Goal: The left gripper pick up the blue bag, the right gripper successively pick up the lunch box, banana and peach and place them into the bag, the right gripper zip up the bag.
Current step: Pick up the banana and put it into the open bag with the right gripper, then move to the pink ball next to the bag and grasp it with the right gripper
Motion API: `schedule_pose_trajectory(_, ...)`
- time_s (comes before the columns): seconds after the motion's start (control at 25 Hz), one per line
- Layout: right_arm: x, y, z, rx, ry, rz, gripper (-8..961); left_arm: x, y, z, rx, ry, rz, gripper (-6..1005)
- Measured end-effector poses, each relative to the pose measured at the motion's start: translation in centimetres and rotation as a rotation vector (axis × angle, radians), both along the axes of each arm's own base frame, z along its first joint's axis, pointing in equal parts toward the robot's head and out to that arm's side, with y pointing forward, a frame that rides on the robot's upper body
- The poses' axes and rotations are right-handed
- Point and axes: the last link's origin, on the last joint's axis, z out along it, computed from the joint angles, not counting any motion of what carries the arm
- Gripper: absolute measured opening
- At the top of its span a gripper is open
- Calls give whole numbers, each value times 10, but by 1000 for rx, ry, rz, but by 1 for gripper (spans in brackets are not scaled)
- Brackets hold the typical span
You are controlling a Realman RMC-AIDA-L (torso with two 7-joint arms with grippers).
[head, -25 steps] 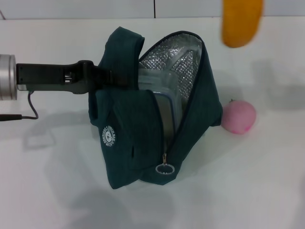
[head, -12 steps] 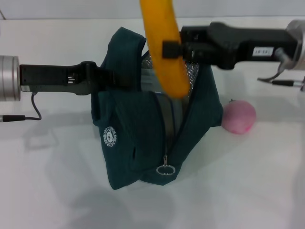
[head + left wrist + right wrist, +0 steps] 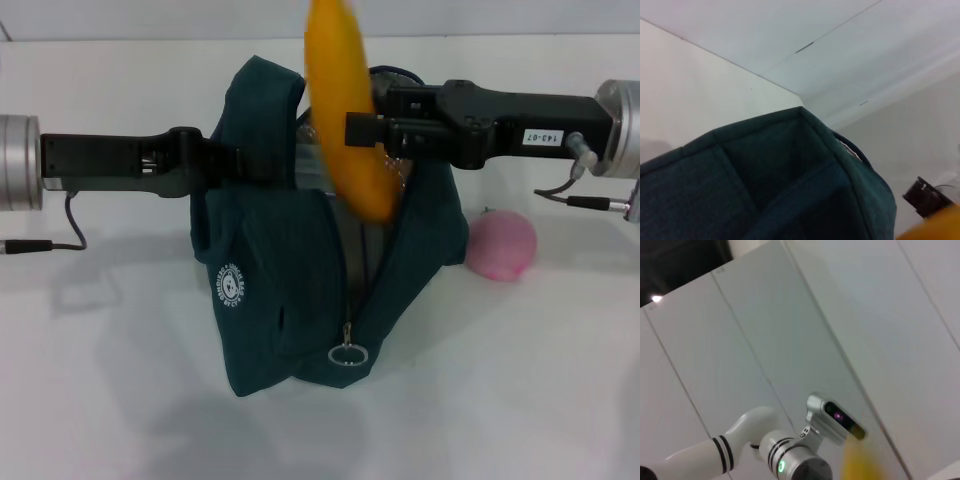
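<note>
The blue bag (image 3: 300, 290) stands open in the middle of the table, its foil lining mostly hidden. My left gripper (image 3: 232, 163) is shut on the bag's handle and holds it up from the left. Bag fabric (image 3: 765, 175) shows in the lower left of the left wrist view. My right gripper (image 3: 366, 130) comes in from the right and is shut on the banana (image 3: 345, 110). The banana hangs upright with its lower end at the bag's opening. The lunch box (image 3: 358, 245) sits inside the bag, only a sliver showing. The peach (image 3: 500, 245) lies on the table right of the bag.
The zipper ring pull (image 3: 346, 354) hangs at the bag's front bottom, with the round white logo (image 3: 232, 285) on its left side. A white wall runs along the table's far edge (image 3: 150, 38). Cables trail from both arms.
My right gripper has carried the banana from the upper right to above the bag, then lowered it toward the opening. The left gripper and bag have stayed put.
</note>
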Motion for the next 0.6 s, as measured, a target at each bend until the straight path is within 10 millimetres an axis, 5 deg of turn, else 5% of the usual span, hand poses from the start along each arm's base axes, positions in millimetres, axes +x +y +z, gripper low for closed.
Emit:
schedule_pose_trajectory(0.32, 1, -1, 4, -5, 24, -1, 688, 0, 0, 0, 0, 1, 0, 32)
schedule_pose_trajectory(0.48, 3, 1, 28, 67, 39, 25, 838, -4, -2, 2, 3, 5, 9, 32)
schedule_pose_trajectory(0.6, 17, 4, 52, 174, -17, 23, 840, -6, -2, 2, 5, 7, 6, 32)
